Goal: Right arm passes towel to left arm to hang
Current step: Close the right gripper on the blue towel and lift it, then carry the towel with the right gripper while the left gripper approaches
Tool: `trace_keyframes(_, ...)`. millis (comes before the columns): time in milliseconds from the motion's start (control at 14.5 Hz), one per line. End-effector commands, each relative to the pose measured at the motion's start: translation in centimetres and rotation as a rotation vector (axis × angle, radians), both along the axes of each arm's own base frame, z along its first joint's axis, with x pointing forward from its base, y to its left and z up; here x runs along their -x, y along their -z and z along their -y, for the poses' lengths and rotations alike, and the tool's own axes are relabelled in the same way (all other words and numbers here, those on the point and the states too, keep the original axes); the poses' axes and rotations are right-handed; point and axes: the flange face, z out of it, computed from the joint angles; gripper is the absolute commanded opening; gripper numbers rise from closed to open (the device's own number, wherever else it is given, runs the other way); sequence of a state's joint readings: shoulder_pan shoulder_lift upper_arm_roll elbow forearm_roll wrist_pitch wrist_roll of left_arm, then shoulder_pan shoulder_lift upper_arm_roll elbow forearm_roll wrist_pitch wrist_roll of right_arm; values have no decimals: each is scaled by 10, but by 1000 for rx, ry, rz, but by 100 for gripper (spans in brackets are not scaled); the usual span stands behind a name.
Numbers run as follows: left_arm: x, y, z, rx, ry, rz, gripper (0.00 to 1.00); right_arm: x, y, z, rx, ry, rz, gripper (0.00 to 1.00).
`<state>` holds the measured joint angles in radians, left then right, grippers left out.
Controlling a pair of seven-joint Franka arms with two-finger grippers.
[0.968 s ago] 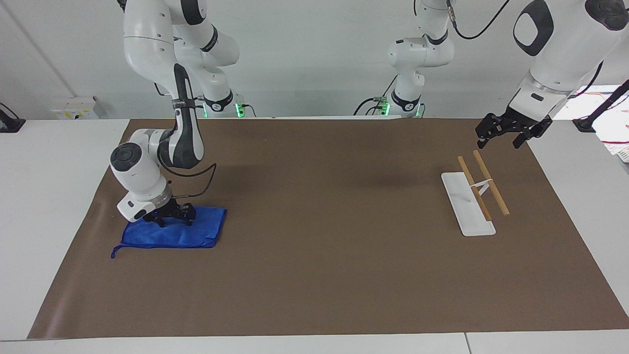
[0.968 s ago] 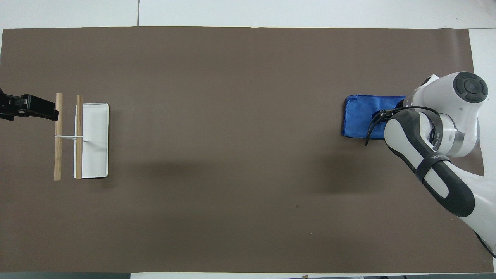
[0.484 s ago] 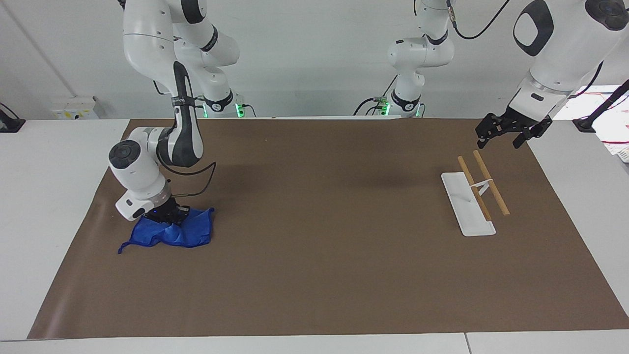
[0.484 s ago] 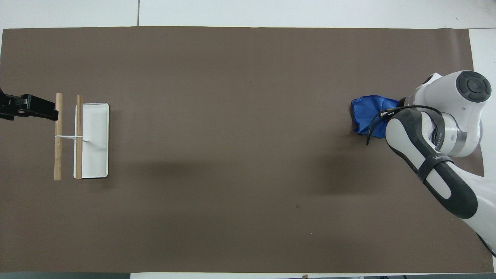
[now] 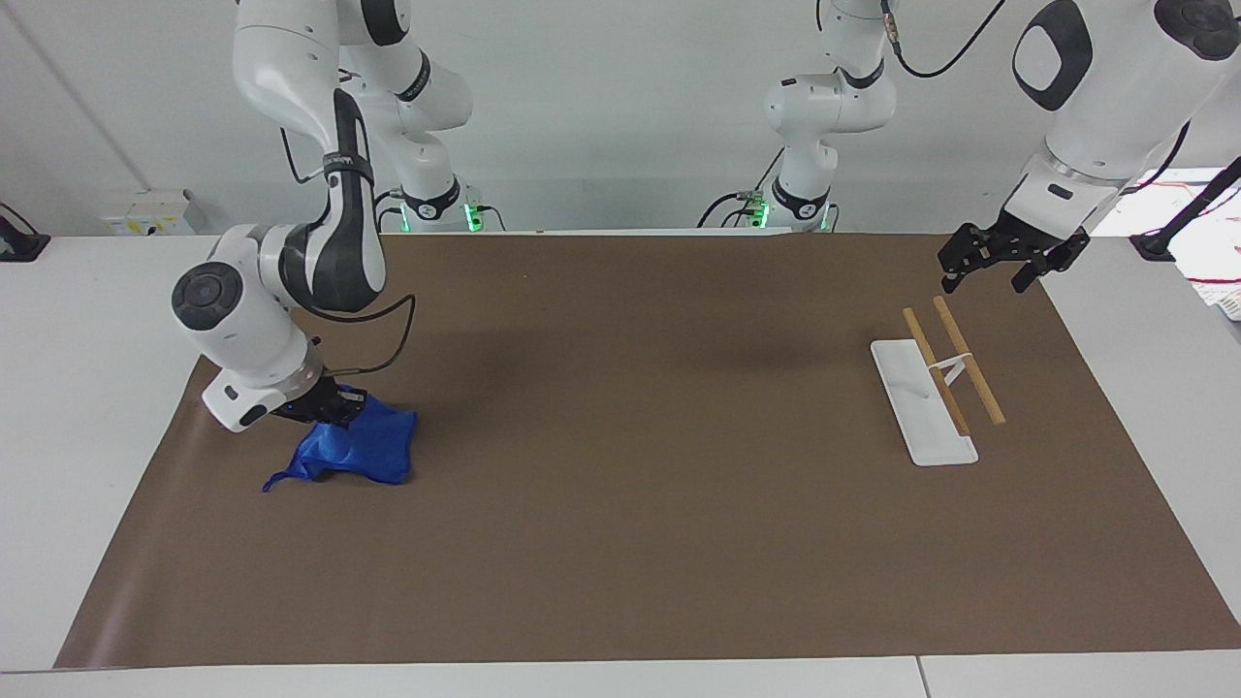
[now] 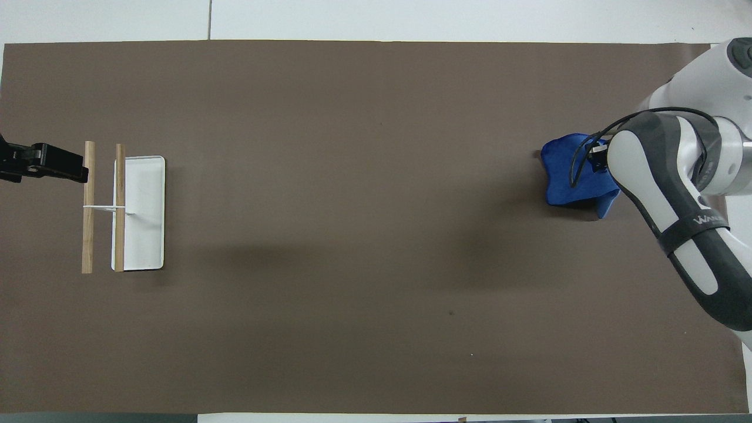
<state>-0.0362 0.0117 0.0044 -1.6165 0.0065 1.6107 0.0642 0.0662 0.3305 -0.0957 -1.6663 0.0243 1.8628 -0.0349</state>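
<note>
The right claw (image 5: 334, 404) is gripping the bunched towel (image 5: 364, 449), its lower edge touching the desk (image 5: 630, 504). The left claw (image 5: 1003, 260) is hanging open over the rack (image 5: 936, 383).

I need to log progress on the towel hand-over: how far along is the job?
Done: the right gripper is shut on the towel, bunching it. In hand: lifting; the towel's lower edge and cord seem to touch the mat. Left: the pass to the left gripper, which waits open over the mat by the rack, whose bars are bare.
</note>
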Motion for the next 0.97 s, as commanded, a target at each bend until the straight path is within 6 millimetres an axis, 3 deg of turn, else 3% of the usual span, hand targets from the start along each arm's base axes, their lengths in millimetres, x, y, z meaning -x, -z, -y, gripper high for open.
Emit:
trace_keyframes(0, 3, -1, -2, -9, -8, 6, 100, -7, -62, -45, -48, 51, -19, 0)
trace_keyframes(138, 3, -2, -2, -9, -8, 7, 100, -5, -96, -74, -180, 158, -45, 0)
trace_keyframes(276, 6, 0, -3, -9, -11, -10, 100, -4, -110, -102, -301, 330, -79, 0)
trace_keyframes(553, 13, 0, -14, -10, -36, -34, 100, 1, -138, -196, -471, 624, -122, 0)
trace_keyframes(622, 15, -1, -13, -10, -48, -33, 100, 4, -144, -228, -506, 692, -121, 0)
trace_keyframes(691, 14, 0, -7, -11, -57, -26, 100, 10, -148, -262, -524, 736, -109, 0)
trace_keyframes(899, 9, 9, 10, 96, -173, -33, 100, 25, -153, -328, -573, 888, -96, 0)
